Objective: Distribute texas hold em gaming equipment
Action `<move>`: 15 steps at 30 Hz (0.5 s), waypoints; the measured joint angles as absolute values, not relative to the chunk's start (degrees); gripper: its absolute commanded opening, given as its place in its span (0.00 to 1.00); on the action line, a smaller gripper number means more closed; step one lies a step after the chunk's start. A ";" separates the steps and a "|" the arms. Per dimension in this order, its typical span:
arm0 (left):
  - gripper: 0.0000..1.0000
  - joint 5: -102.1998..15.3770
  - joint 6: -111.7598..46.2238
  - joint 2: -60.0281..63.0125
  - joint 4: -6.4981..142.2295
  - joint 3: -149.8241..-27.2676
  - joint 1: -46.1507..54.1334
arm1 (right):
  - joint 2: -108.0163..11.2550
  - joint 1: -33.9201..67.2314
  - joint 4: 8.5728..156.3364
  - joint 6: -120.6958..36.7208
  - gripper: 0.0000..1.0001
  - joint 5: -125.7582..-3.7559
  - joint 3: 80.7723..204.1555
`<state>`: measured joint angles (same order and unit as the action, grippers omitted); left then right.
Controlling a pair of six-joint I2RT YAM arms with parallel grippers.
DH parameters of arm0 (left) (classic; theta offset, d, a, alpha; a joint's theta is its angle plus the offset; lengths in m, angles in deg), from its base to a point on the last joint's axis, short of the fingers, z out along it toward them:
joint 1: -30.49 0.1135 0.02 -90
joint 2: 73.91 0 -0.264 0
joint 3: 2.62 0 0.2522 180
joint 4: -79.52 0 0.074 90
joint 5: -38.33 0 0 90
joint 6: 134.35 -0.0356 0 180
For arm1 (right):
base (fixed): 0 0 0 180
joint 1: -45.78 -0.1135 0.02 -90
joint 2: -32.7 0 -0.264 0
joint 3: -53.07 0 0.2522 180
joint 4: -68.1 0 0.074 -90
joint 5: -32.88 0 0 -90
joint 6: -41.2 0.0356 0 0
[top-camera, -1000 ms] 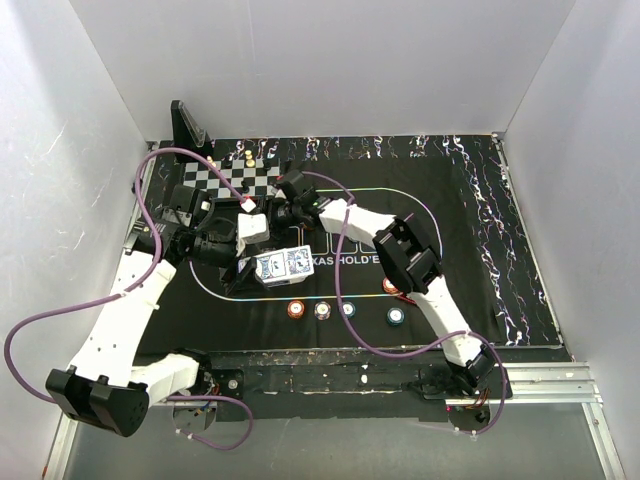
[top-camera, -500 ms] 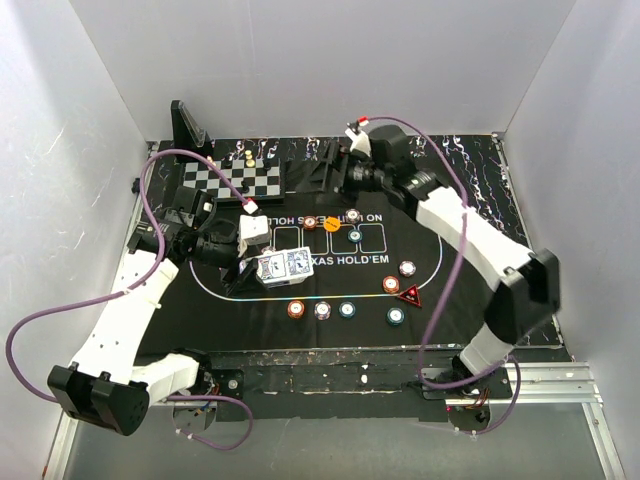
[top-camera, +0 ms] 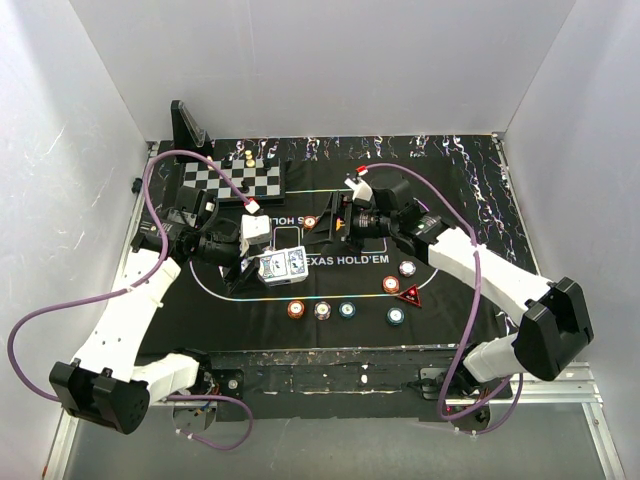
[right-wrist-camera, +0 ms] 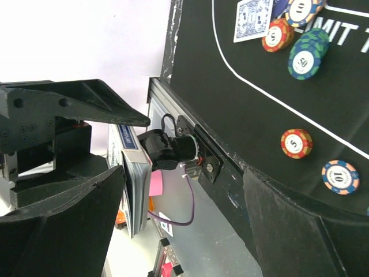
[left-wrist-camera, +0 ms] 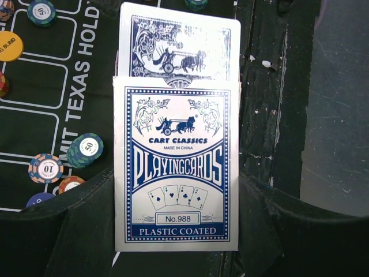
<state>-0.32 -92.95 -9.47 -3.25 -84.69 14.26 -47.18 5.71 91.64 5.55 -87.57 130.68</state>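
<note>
Card box (left-wrist-camera: 176, 173) stays clamped in left fingers (left-wrist-camera: 69, 231); right arm (top-camera: 470, 265) has swung back from the far edge, stretched toward it, right fingers (right-wrist-camera: 288, 231) apart.

One overhead, two wrist close-ups.
Overhead faces down at the worktop (top-camera: 500, 200); both wrist cameras closely share the card box (left-wrist-camera: 176, 167).

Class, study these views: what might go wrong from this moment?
1. The open right gripper sits close to the left gripper; closing in could bump them together.
2. A playing card pokes out of the held card box; pinching may drag several cards or tug the box loose.
</note>
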 measured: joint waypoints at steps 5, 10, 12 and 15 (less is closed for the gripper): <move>0.46 -0.54 -92.92 -9.47 -3.32 -84.67 14.26 | -47.57 4.48 88.06 7.56 0.91 -87.68 130.66; 0.46 -0.71 -92.92 -9.40 -3.21 -84.67 14.26 | -47.57 4.16 87.47 8.30 0.92 -86.66 130.60; 0.46 -0.71 -92.92 -9.27 -3.21 -84.67 14.26 | -47.35 4.11 88.01 8.32 0.92 -85.39 130.16; 0.46 -0.71 -92.95 -9.01 -3.08 -84.67 14.26 | -46.52 4.13 90.20 8.43 0.92 -82.70 129.55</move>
<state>-0.71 -92.95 -9.01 -3.08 -84.67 14.26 -46.52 4.13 90.20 8.43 -82.70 129.55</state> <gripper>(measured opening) 0.644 0.920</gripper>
